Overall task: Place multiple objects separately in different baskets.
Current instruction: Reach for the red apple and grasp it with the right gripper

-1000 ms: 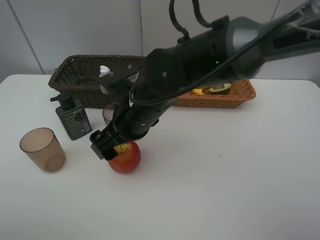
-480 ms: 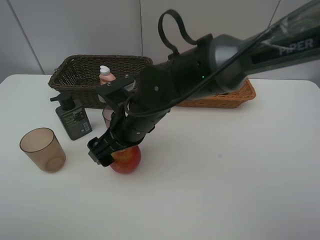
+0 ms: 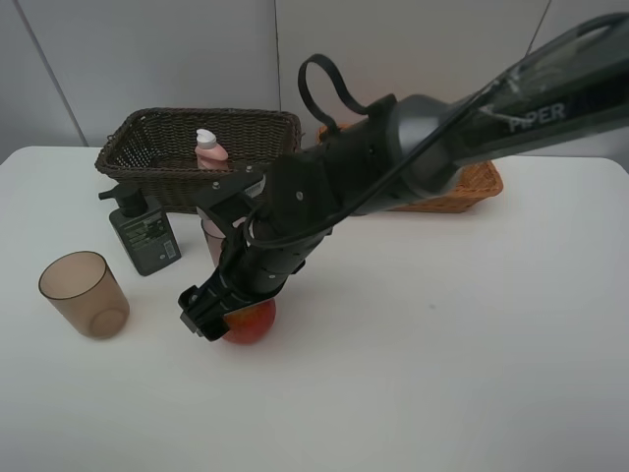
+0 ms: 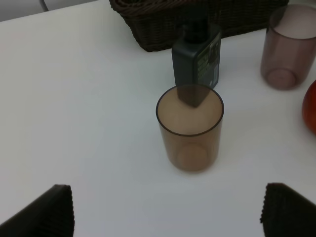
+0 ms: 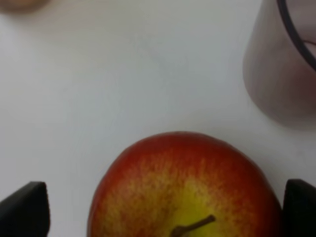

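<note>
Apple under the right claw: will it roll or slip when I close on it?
The apple looks round and smooth-skinned, so it may roll on the table if one side touches first. The open right claw straddles it, which should centre it. It probably feels firm and fairly heavy; the cup beside it could tip if bumped.

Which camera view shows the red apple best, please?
The right wrist view: the red apple fills much of the frame, stem visible, between the jaws of the open right gripper. In the exterior high view the gripper covers most of the apple. The left wrist view catches only a red sliver.
</note>
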